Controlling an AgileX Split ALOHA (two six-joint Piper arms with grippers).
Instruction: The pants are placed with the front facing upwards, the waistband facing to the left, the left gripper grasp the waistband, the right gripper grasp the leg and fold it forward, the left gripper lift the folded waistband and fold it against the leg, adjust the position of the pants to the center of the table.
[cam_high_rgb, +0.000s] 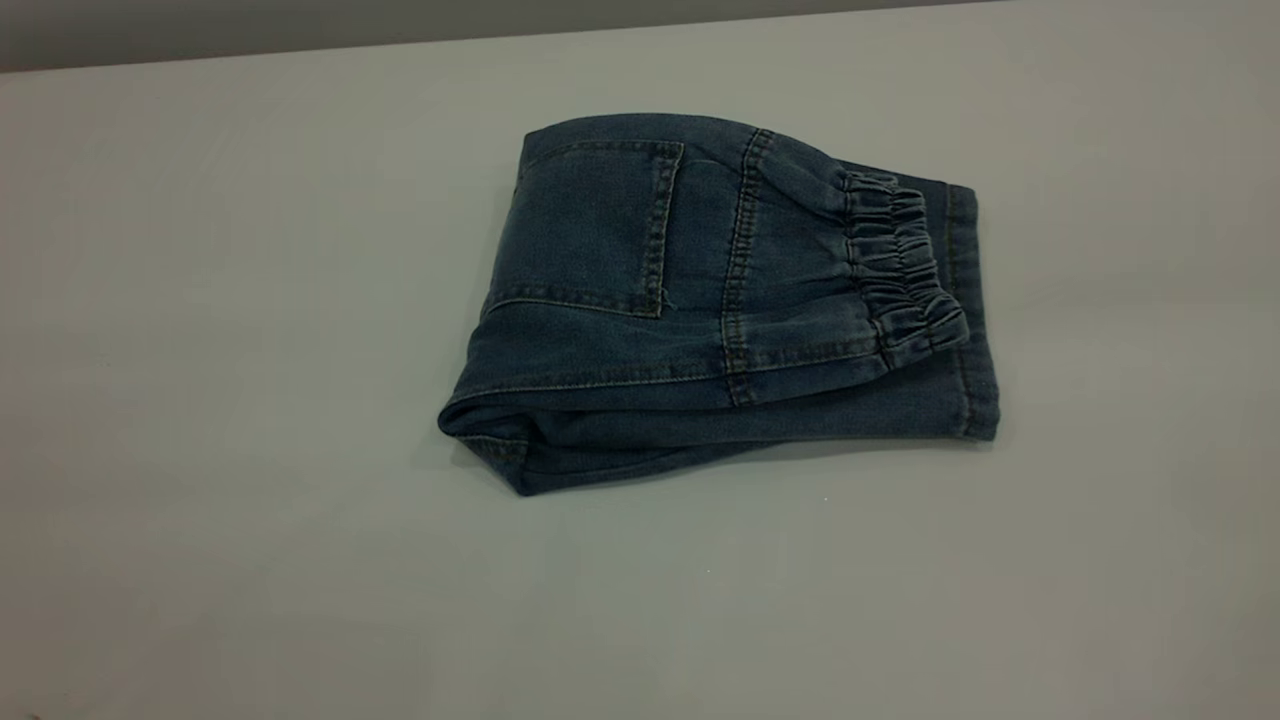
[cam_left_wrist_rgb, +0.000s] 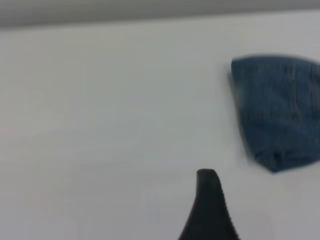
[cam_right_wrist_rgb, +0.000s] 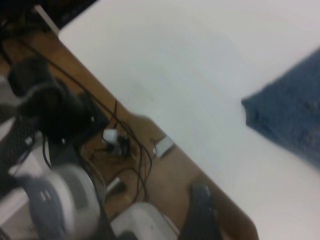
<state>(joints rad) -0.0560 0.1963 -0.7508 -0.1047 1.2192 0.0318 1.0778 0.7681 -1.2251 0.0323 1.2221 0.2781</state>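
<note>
The pants (cam_high_rgb: 720, 300) are seen lying folded into a compact bundle on the table (cam_high_rgb: 200, 400), a little right of centre in the exterior view; a back pocket (cam_high_rgb: 590, 230) is turned upward, and the waistband (cam_high_rgb: 900, 270) is laid at the bundle's right end, on top of the denim layer beneath it; the folded edge is turned to the left. No arm is caught in the exterior view. From the left wrist, the left gripper (cam_left_wrist_rgb: 209, 210) is shown only as one dark finger (cam_left_wrist_rgb: 207, 200) over bare table, well apart from the pants (cam_left_wrist_rgb: 277, 110); nothing is held or touched by it, and how far it is spread cannot be told, since a single finger alone is visible. From the right wrist, a dark finger of the right gripper (cam_right_wrist_rgb: 200, 215) is glimpsed off the table's edge, over cables (cam_right_wrist_rgb: 125, 145) and the floor, apart from the pants (cam_right_wrist_rgb: 290, 115); its spread cannot be told either.
</note>
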